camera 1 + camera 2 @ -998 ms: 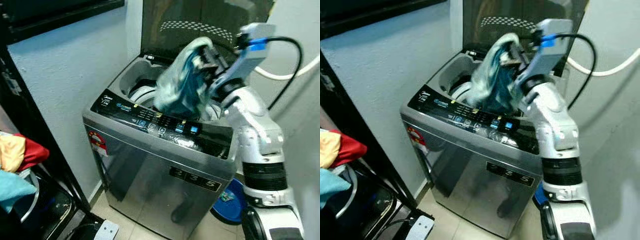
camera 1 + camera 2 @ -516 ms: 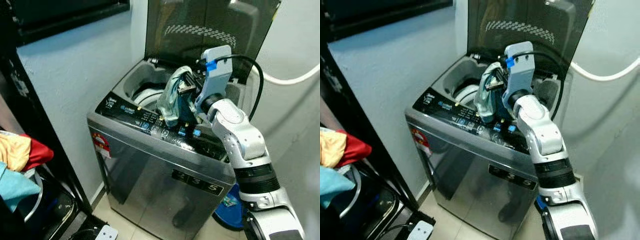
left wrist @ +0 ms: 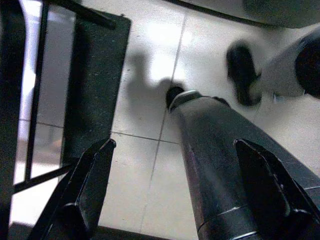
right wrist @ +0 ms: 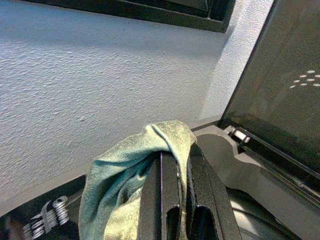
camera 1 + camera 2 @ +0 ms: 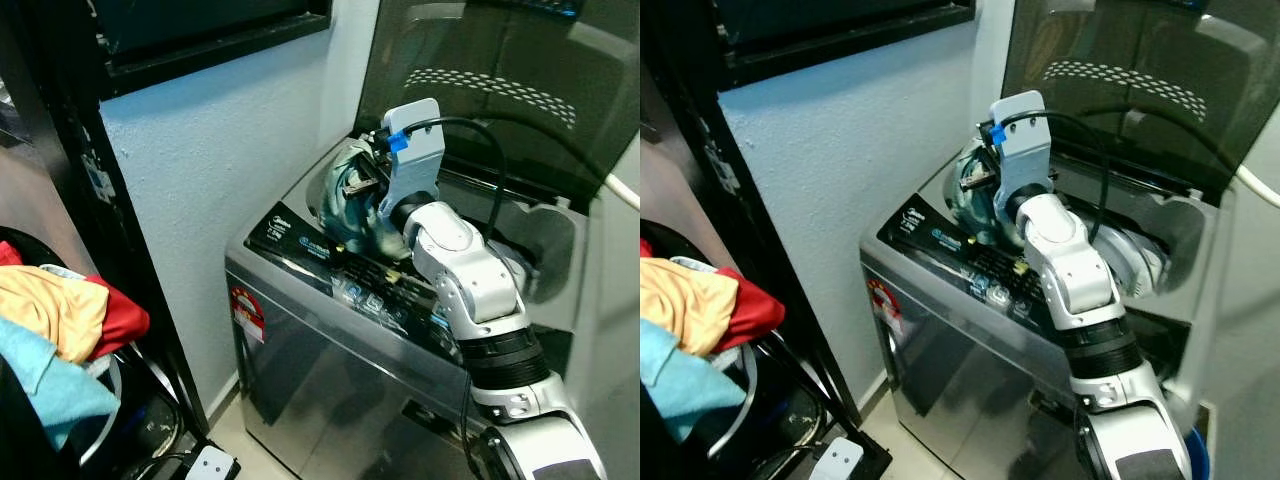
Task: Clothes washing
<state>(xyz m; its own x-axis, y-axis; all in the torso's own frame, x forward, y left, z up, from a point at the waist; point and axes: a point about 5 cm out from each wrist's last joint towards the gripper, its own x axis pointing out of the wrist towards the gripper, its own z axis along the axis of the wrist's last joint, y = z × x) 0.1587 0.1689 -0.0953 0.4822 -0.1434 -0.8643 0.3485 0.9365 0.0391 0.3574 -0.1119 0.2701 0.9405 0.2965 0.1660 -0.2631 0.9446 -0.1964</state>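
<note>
Silver and shiny, the top-loading washing machine [image 5: 330, 370] stands against the pale blue wall [image 5: 200, 170], with its dark lid [image 5: 480, 90] lifted up. The robot's right claw [image 5: 358, 183] is squeezed tight on a soft blue-green cloth [image 5: 345, 205]. The cloth hangs from the claw just above the front left edge of the machine's opening, over the black button panel [image 5: 340, 265]. In the right wrist view the two black fingers [image 4: 172, 200] sit close together, and the cloth [image 4: 130, 175] wraps over their tips.

A pile of clothes, yellow, red and light blue [image 5: 60, 330], sits in a basket low on the robot's left, well apart from the machine.

The left claw [image 3: 175, 190] hangs down over the white tiled floor [image 3: 145, 130]. Its fingers are spread wide and hold nothing.
</note>
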